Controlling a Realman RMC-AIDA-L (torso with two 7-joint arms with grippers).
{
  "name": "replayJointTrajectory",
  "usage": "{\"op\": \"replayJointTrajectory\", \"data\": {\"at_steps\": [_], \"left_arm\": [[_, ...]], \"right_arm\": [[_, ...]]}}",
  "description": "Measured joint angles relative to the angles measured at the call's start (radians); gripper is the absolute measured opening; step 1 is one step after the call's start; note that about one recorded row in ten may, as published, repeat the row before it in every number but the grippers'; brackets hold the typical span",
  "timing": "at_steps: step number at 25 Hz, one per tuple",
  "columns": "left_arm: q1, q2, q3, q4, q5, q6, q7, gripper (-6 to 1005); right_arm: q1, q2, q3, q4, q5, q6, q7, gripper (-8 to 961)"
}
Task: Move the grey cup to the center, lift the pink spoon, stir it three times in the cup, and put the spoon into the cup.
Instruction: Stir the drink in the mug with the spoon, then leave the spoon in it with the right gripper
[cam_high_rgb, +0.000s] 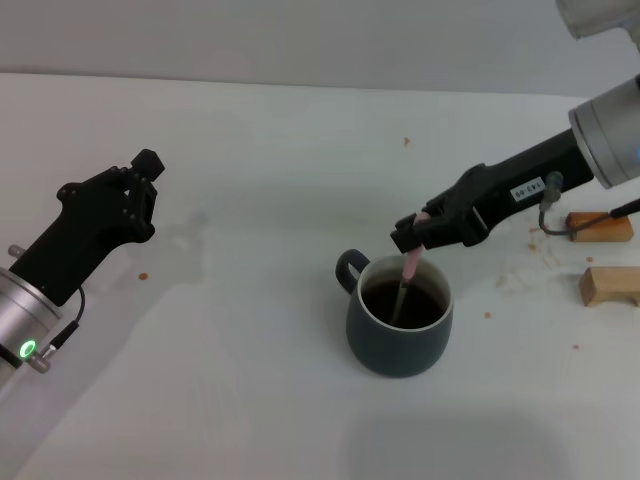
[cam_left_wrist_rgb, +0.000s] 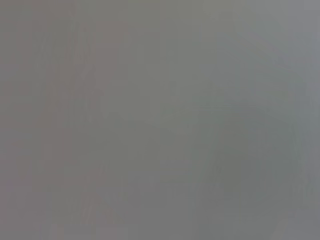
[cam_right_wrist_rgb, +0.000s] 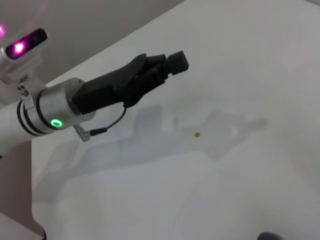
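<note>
**Spoon held in the cup by the right hand**

The cup (cam_high_rgb: 399, 318) stands upright on the white tabletop (cam_high_rgb: 250, 400), near the middle of the head view and a little toward the robot's right. Its loop handle points toward the robot's left and away from the robot. Dark brown liquid fills it to just below the pale inner rim.

The spoon (cam_high_rgb: 407, 278) stands steeply in the cup, leaning slightly. Its pink handle shows above the rim; the grey neck runs down into the liquid, and the bowl is hidden under the surface.

The right hand (cam_high_rgb: 420, 232) hovers just above the far rim of the cup, pinching the top of the pink handle. The very tip of the handle shows above the black fingers. The right arm stretches back toward the upper right, where it is cut off by the edge of the view.

Two wooden blocks (cam_high_rgb: 603, 227) lie on the tabletop at the right edge, on the near side of the right arm, the nearer one cut off by the frame. Small brown crumbs are scattered around.

The left hand (cam_high_rgb: 140, 185) (cam_right_wrist_rgb: 157, 70) hangs over the tabletop well to the left of the cup, holding nothing. Its fingers look pressed together, though the gap is hard to read in either view. The left wrist view is a flat grey blur and shows nothing recognisable.
</note>
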Motion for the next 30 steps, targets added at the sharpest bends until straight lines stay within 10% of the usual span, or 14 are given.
{"op": "replayJointTrajectory", "data": {"at_steps": [30], "left_arm": [[0.001, -0.002, -0.001, 0.001, -0.003, 0.001, 0.000, 81]], "right_arm": [[0.096, 0.030, -0.001, 0.063, -0.056, 0.140, -0.002, 163]]}}
